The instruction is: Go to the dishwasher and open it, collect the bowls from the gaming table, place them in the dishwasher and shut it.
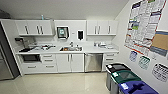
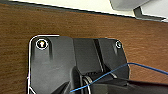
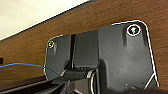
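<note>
1. Your dishwasher (image 1: 93, 62) sits shut under the white counter (image 1: 100, 50), right of the double cabinet doors (image 1: 70, 62) below the sink (image 1: 71, 48), with a narrow drawer stack (image 1: 109, 59) on its other side.
2. Three bins line the right wall near you: a black-lidded one (image 1: 116, 68), a green-lidded one (image 1: 125, 76) and a blue-lidded one (image 1: 136, 88). They stand right of the dishwasher, off the straight path to it.
3. A built-in oven (image 1: 31, 58) sits at the counter's left end, and white upper cabinets (image 1: 35, 27) hang above.
4. Posters (image 1: 143, 23) cover the right wall.
5. The floor (image 1: 57, 83) is pale and glossy.
6. Both wrist views look onto a brown wood-grain surface (image 2: 75, 23); you cannot tell from them how either gripper's fingers stand.
</note>
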`<state>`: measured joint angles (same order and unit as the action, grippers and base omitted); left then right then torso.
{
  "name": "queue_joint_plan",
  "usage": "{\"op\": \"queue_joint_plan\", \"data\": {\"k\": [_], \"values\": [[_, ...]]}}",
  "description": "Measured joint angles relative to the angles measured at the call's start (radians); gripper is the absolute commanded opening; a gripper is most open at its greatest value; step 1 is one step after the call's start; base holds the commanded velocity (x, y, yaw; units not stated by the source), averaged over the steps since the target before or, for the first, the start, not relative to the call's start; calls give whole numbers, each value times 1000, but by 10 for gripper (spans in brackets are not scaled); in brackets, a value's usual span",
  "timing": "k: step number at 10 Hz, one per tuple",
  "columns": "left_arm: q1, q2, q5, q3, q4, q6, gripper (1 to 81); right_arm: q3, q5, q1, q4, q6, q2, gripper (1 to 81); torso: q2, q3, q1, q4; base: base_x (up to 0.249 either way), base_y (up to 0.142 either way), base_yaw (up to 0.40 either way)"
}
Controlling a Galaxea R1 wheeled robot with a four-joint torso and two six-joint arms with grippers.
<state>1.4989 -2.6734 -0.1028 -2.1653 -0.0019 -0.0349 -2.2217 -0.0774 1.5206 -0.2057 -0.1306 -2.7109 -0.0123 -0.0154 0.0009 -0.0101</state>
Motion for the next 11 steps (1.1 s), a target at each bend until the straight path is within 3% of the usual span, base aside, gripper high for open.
{"op": "queue_joint_plan", "data": {"k": [11], "values": [[0,0,-1,0,0,0,811,0,0,0,0,0,-2,811,0,0,0,0,169,0,0]]}}
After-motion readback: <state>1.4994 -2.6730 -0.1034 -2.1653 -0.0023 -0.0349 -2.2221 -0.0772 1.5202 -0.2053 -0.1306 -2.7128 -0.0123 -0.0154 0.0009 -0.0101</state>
